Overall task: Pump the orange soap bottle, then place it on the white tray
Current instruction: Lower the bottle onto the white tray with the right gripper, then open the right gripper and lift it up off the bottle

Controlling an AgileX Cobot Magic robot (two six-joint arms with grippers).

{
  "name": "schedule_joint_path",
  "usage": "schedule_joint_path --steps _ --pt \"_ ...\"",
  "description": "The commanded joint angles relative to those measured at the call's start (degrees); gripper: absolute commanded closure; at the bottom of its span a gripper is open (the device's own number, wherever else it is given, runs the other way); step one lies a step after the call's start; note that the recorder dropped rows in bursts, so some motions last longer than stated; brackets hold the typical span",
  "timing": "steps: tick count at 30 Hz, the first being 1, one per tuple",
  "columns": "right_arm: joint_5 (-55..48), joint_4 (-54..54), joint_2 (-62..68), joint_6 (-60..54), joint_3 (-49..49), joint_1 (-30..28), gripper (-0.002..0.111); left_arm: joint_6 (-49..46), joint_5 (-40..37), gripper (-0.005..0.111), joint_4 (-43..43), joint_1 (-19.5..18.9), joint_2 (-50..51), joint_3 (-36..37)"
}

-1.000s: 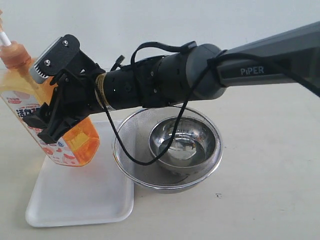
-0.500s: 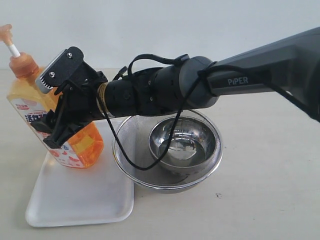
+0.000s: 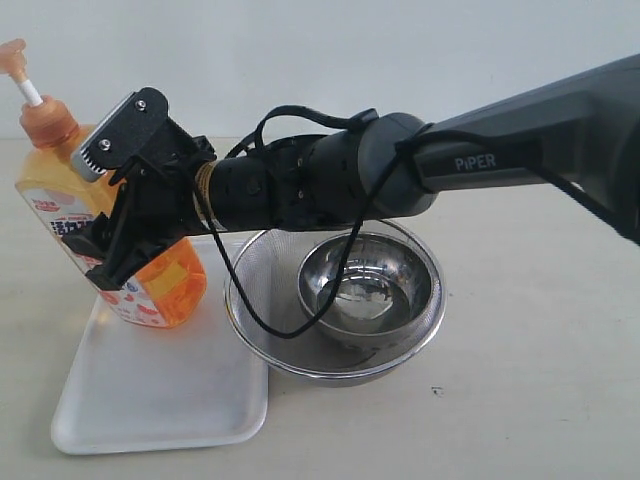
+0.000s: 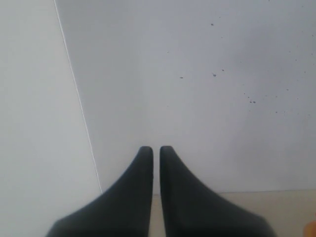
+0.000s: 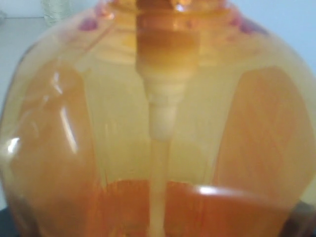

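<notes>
Pale worktop [image 3: 520,380] under a white wall [image 3: 300,60]: the bottle [image 3: 160,285] hangs tilted, its pump [image 3: 14,58] leaning away from the strainer [image 3: 255,300]. Its base is low over the tray [image 3: 150,400]; whether they touch is unclear. The right gripper [image 3: 95,215] clamps its body, jaws wide. The left gripper [image 4: 155,153] is closed and empty. Released at this lean, it would likely topple off the tray.

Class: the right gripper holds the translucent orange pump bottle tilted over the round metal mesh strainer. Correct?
No. The right gripper holds the orange pump bottle tilted over the flat white plastic tray, beside the mesh strainer, as the exterior view shows.
</notes>
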State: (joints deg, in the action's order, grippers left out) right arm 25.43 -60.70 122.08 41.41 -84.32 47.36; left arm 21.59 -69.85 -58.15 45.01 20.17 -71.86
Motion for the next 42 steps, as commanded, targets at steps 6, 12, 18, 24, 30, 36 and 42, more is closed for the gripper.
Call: schedule_joint_path --steps 6,12,18,24,30,36,42 --pt "1.80 1.88 -1.41 -0.42 -0.89 -0.07 0.108 -0.19 -0.11 0.102 0.67 0.19 -0.14 -0.20" --pt "1.80 1.88 -1.41 1.15 -0.89 -0.07 0.108 -0.19 -0.11 0.102 0.67 0.19 -0.14 -0.20" --pt "1.80 1.64 -1.41 2.15 -0.89 -0.07 0.103 -0.19 -0.11 0.102 0.67 0.19 -0.14 -0.20" --pt "1.27 1.04 -1.41 4.84 -0.89 -0.07 0.061 -0.19 -0.11 0.102 0.67 0.19 -0.14 -0.20" --pt "-0.40 1.04 -1.41 6.64 -0.89 -0.07 0.055 -0.19 -0.11 0.102 0.67 0.19 -0.14 -0.20" --pt "-0.40 1.04 -1.41 9.24 -0.89 -0.07 0.055 -0.19 -0.11 0.102 0.67 0.19 -0.14 -0.20" --pt "-0.54 1.17 -1.41 9.81 -0.89 -0.07 0.033 -0.19 -0.11 0.102 0.67 0.19 -0.14 -0.20"
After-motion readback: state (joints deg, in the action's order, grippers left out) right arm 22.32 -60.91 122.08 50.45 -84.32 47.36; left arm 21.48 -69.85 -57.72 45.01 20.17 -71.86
